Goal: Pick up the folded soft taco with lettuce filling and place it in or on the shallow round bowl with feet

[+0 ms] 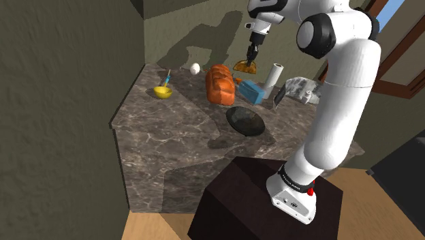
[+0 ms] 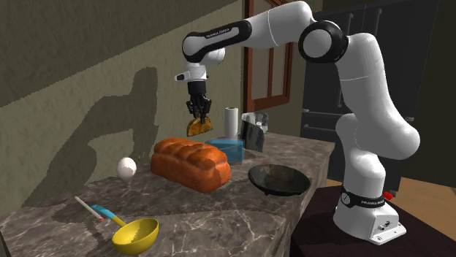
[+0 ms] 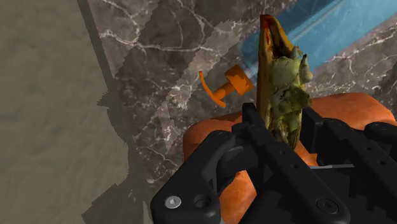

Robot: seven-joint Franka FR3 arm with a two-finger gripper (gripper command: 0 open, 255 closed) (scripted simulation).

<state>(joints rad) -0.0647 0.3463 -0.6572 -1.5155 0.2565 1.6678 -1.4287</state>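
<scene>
Stone top, shoulder view: grey-brown veined stone counter [image 1: 170, 129] carries 1 dark shallow round bowl [image 1: 245, 121] near its front edge, close to the dark box stand [image 1: 238, 198].
Gripper, shoulder view: black two-finger gripper [image 1: 253, 53] hangs over the back of the counter, fingers closed on the upper edge of the folded brown taco with green filling [image 1: 245, 66].
Taco, shoulder view: in the air, clear of the counter, higher than the orange bread loaf [image 1: 220, 84] and the blue box [image 1: 250, 90]; well apart from the bowl.
Taco, second exterior view: hangs under the gripper, above the loaf's far end and the box, in front of 1 white paper roll [image 2: 231, 120].
Bowl, second exterior view: stands on the counter at the loaf's right, apart from it.
Other items, second exterior view: 1 white egg [image 2: 126, 168] just left of the loaf's left end; 1 small yellow bowl [image 2: 137, 234] at the near left.
Grip, wrist view: 2 fingers clasp the taco edge-on between them; the loaf lies below, and 1 small orange object [image 3: 226, 86] sits on the counter beyond.
</scene>
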